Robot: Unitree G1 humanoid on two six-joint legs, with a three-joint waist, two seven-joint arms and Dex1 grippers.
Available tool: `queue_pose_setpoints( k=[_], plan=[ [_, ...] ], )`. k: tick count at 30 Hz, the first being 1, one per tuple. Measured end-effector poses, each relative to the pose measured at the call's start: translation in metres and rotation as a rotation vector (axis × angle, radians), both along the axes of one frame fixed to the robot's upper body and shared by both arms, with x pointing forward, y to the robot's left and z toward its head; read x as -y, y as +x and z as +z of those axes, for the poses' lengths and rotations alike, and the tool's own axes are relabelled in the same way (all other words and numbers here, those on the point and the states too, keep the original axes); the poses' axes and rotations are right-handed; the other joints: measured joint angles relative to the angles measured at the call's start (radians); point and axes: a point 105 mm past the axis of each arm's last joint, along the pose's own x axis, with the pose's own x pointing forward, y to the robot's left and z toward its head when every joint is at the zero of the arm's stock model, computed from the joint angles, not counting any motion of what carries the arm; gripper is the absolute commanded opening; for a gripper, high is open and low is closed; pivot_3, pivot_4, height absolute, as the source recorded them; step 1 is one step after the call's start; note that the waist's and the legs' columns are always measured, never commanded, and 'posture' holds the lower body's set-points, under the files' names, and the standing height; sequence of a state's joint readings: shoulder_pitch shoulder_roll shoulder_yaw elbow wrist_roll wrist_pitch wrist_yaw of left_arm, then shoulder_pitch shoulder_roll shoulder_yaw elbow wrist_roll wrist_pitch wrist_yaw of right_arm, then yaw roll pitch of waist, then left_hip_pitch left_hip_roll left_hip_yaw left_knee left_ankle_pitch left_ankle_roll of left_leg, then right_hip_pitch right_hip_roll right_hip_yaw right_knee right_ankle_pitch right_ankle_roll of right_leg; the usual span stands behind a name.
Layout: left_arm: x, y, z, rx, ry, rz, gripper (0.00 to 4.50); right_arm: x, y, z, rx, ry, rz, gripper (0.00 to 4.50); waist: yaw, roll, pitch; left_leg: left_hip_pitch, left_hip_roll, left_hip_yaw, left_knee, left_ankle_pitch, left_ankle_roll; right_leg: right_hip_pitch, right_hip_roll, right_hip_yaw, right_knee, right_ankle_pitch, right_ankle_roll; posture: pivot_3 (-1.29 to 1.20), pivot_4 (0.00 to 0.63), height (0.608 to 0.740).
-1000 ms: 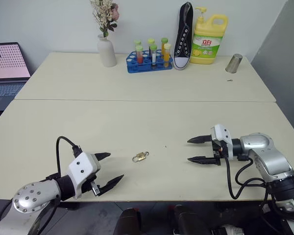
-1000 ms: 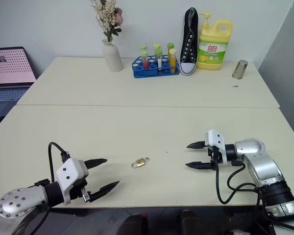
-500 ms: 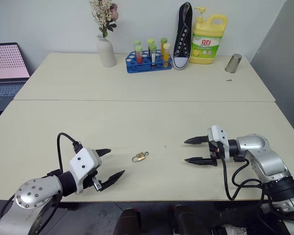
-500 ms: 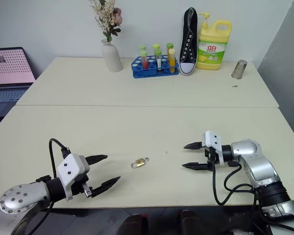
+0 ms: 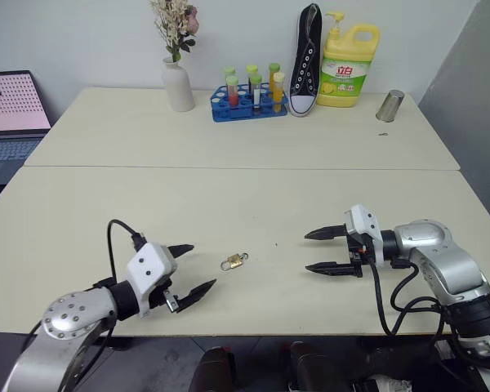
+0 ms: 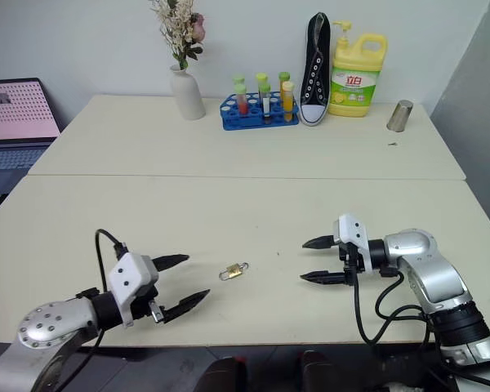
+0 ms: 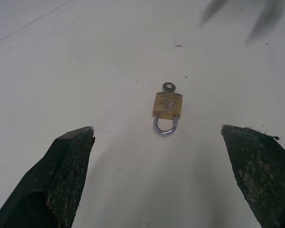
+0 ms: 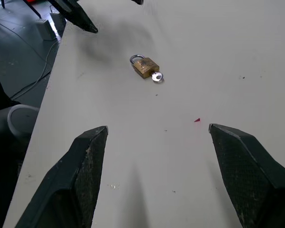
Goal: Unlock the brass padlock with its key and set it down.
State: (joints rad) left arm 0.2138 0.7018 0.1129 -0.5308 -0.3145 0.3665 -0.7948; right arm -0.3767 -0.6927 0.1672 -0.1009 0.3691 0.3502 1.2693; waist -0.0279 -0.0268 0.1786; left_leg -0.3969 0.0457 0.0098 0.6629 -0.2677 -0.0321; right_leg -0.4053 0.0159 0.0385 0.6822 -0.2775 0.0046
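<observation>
The left hand [image 5: 193,268] has slid in along the worktop [image 5: 229,196] towards the brass padlock [image 5: 233,261], so the padlock now lies much nearer ahead of its spread fingertips than it did a second ago, though the two are not touching. In the left wrist view the padlock [image 7: 167,107] sits ahead of the hand, between the lines of its two black fingers [image 7: 61,175]. The right hand [image 5: 309,251] has crept a little towards the padlock from the other side, narrowing the gap somewhat, with the padlock well ahead of its tips.
</observation>
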Motion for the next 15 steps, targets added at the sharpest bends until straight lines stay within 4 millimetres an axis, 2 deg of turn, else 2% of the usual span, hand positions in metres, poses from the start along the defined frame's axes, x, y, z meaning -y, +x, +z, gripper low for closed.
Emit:
queue_pose_setpoints(
  k=[5,10,15],
  plan=[
    [0.005,0.015,-0.012,-0.009,0.031,0.004,4.5,-0.003,-0.003,0.003,-0.022,-0.003,-0.025,3.55,0.0,0.0,0.0,0.0,0.0,0.0,0.0,0.0,0.0,0.0,0.0,0.0,0.0,0.0,0.0,0.0,0.15,0.74],
    [0.024,0.04,-0.029,-0.015,0.031,0.001,4.5,-0.006,-0.01,0.004,-0.018,-0.009,-0.025,3.55,0.003,0.0,0.0,-0.001,-0.001,0.0,0.001,0.0,0.0,0.0,0.0,0.0,0.0,0.0,0.0,0.0,0.15,0.74],
    [0.031,0.05,-0.031,-0.015,0.018,-0.022,4.5,-0.005,-0.013,0.003,-0.029,-0.01,-0.036,3.55,0.002,0.0,0.0,-0.001,-0.001,-0.001,0.001,0.0,0.0,0.0,0.0,0.0,0.0,0.0,0.0,0.0,0.15,0.74]
  ],
)
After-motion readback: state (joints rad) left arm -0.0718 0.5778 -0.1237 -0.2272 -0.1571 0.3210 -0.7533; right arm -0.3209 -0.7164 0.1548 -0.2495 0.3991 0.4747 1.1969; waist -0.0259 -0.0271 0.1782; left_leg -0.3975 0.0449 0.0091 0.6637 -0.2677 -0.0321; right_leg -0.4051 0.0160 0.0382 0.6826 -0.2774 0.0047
